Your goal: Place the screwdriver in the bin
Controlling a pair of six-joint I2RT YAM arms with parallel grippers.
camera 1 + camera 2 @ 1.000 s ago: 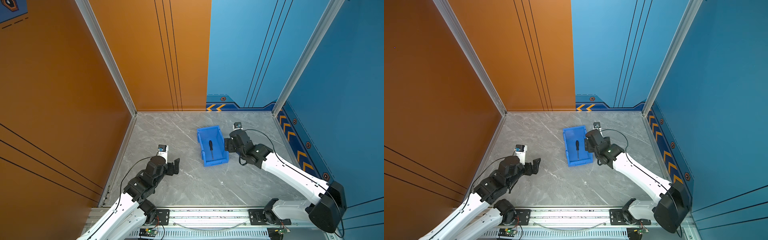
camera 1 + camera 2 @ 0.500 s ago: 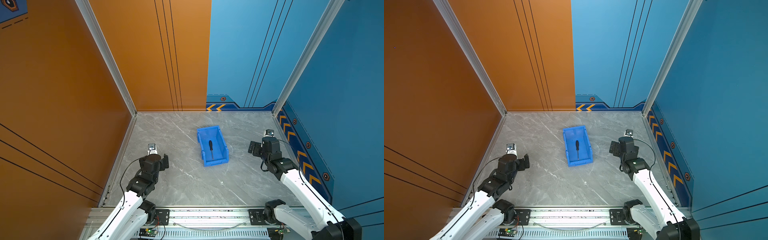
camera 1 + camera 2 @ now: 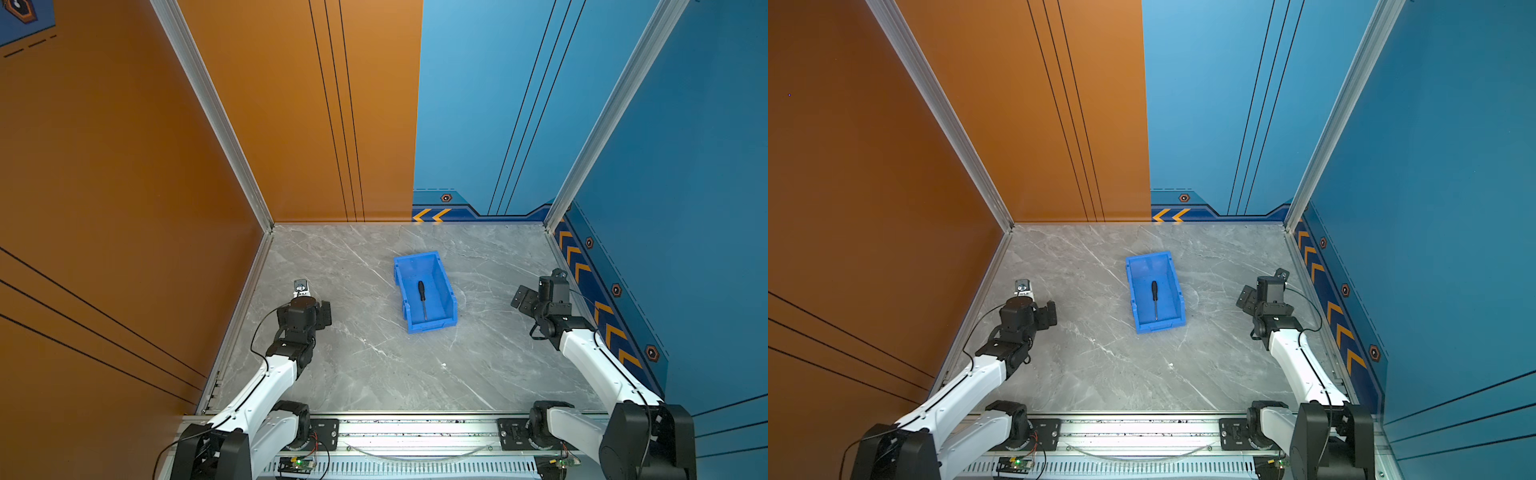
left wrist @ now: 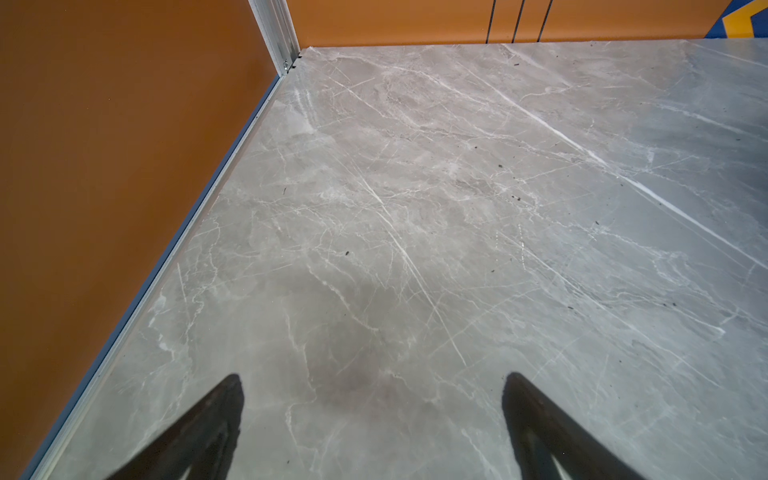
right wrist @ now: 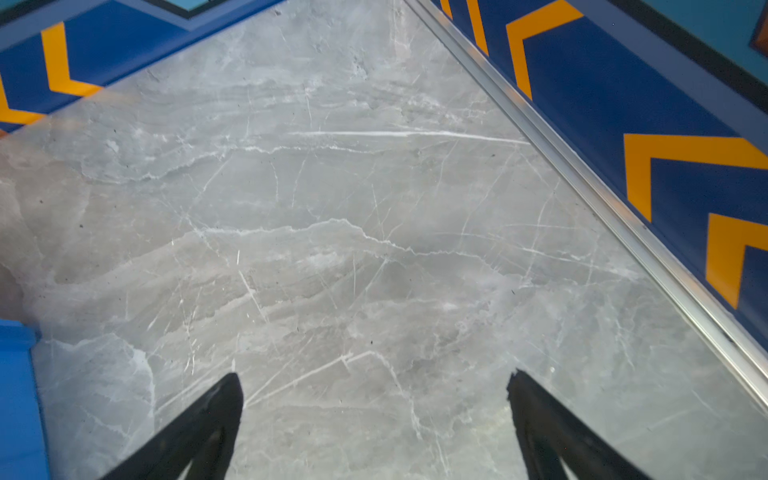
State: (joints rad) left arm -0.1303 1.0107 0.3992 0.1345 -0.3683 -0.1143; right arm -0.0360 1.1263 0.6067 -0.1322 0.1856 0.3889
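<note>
On the grey marble table, we find the left gripper and the right gripper parked at opposite edges, both empty with jaws spread wide. The blue bin stands between them, and the screwdriver lies flat inside it. We judge the task complete; nothing remains to move.

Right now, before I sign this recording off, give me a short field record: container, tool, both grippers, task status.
container: bright blue rectangular plastic bin, upright on grey marble tabletop
tool: slim black-handled, silver-shafted screwdriver, lying flat inside bin
left gripper: open, empty, away from bin
right gripper: open, empty, away from bin
task: appears complete
</note>
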